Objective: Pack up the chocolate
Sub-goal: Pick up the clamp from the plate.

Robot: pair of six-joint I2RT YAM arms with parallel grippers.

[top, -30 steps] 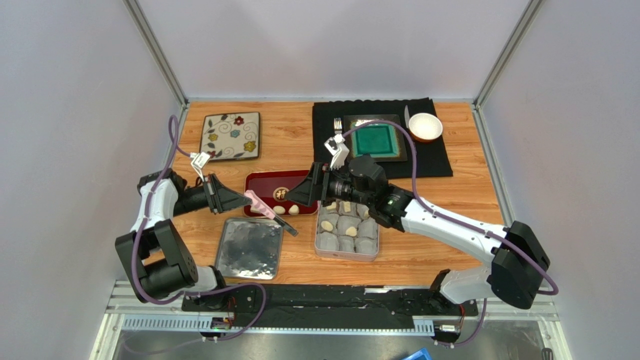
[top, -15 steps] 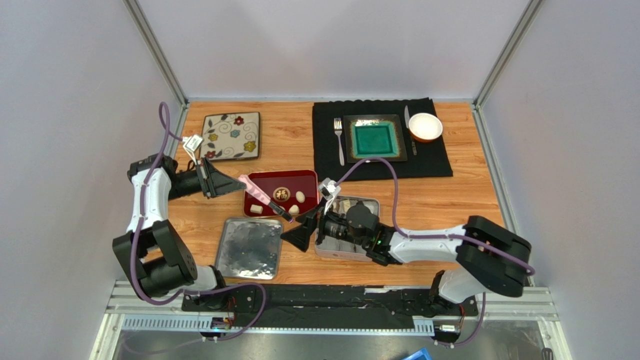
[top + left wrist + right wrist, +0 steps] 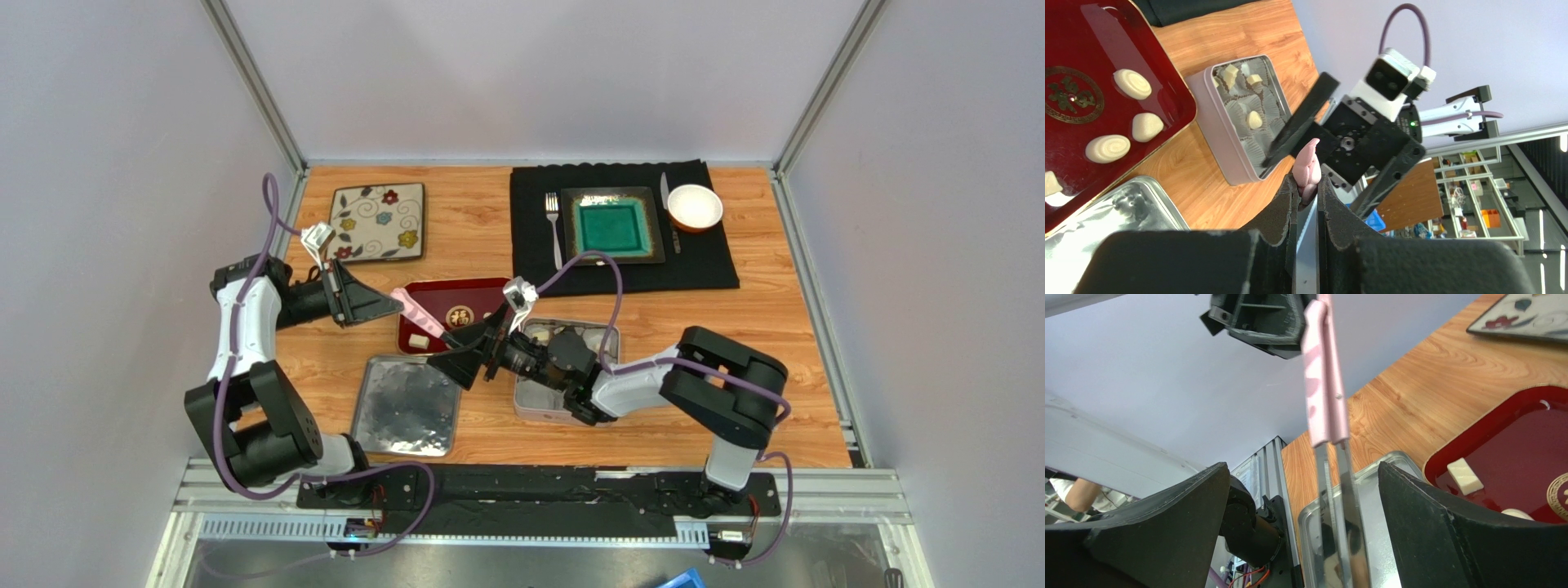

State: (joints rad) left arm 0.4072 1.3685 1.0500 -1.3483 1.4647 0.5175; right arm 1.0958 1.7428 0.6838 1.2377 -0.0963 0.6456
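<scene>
Right gripper [image 3: 464, 364] is wide open, with one finger on each side of the pink tongs [image 3: 1324, 386]. It does not seem to touch them. Left gripper [image 3: 366, 300] is pinched shut on the pink end of the tongs.

Most of the chocolate [image 3: 1131, 84] lies on the red tray [image 3: 1094, 37]. The pieces are small and creamy white. Most are round lumps with a swirl on top, and one looks like a little block. About four sit in the near half of the red tray, a bit apart from each other. A few more sit in white paper cups [image 3: 1241, 110] inside the tin [image 3: 1211, 135], just to the right of the red tray and nearer the arms.

The tongs are long and thin. They slant from the left of the red tray, past its near left corner, toward the silver lid [image 3: 407, 404] that lies just in front of it. The right gripper waits at the near edge of the red tray, with the chocolate just past it. The left gripper is off to the left side, a little farther away. I think the right gripper must close on the tongs next, and it has to line up with that thin, slanted handle.
</scene>
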